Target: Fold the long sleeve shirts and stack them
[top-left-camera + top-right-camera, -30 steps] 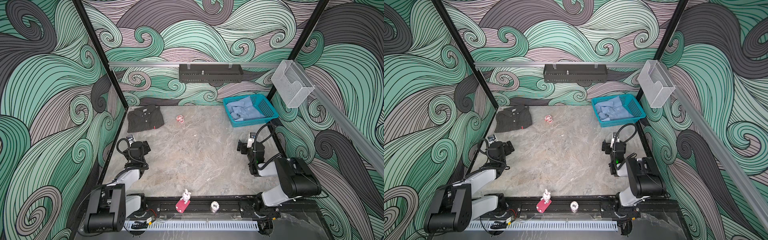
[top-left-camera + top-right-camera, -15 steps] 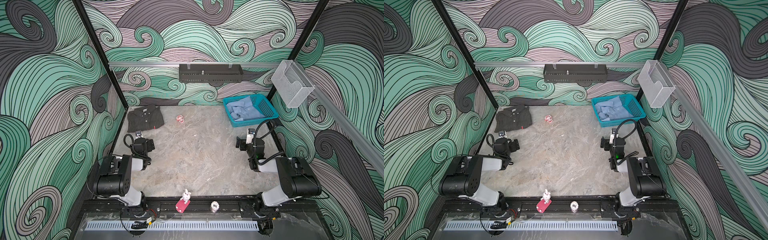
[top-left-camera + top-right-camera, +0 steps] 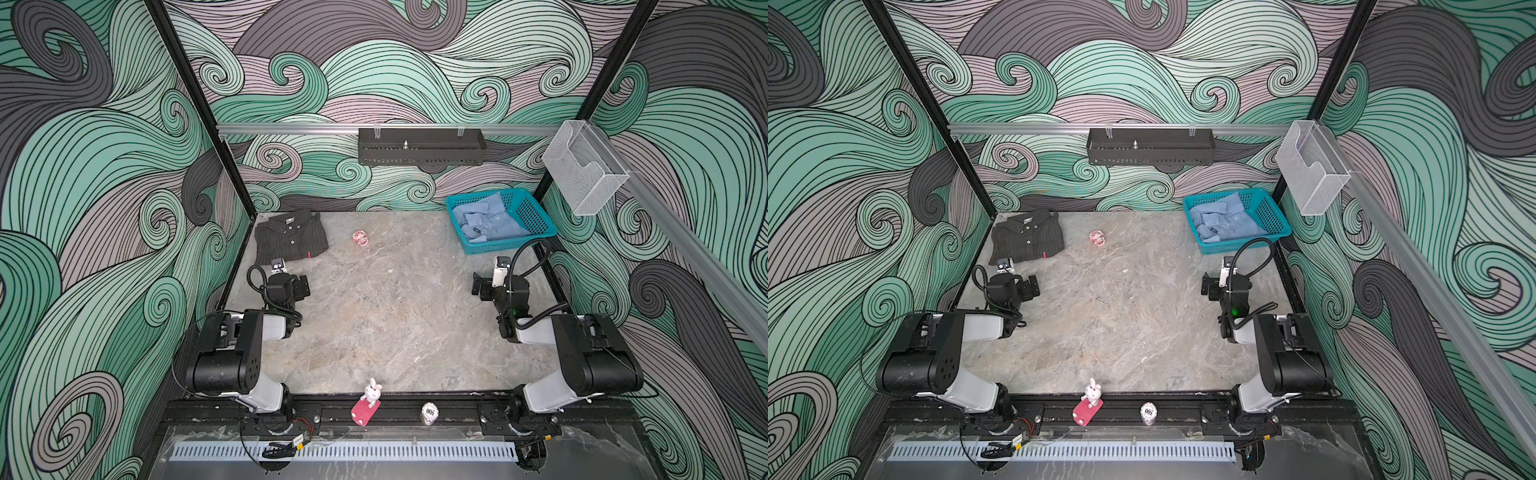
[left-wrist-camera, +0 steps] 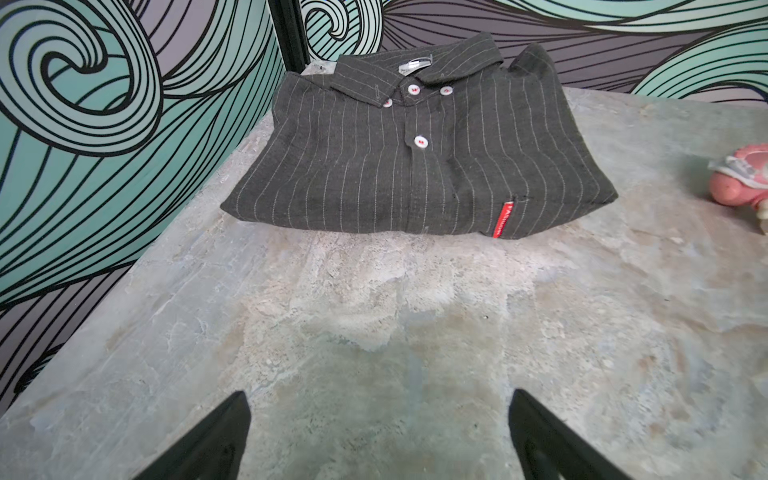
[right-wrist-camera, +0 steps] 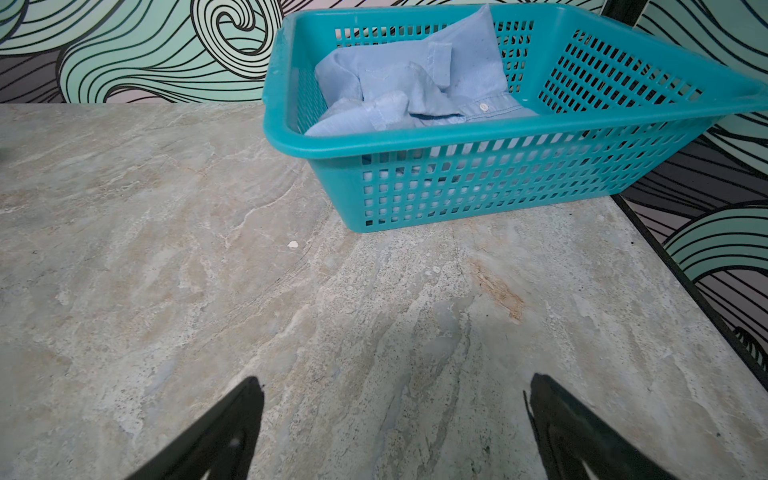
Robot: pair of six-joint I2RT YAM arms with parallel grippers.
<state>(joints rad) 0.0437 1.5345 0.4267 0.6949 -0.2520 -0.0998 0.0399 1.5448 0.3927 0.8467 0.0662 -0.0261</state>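
The charcoal shirt (image 4: 415, 158) is lying folded in the left corner, your left gripper (image 4: 378, 399) hanging open before it. Your right gripper (image 5: 395, 378), also spread empty, is facing the teal basket (image 5: 478, 141), likely to fetch the light blue shirt (image 5: 415, 83) crumpled inside.

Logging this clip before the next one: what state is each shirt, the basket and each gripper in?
Dark charcoal pinstriped cloth shirt: folded, buttoned, lying flat on the stone-pattern table.
Plain light blue cloth shirt: unfolded, crumpled inside the teal plastic mesh basket.
Teal plastic mesh basket: upright, holding that shirt.
Left gripper: open, empty.
Right gripper: open, empty.
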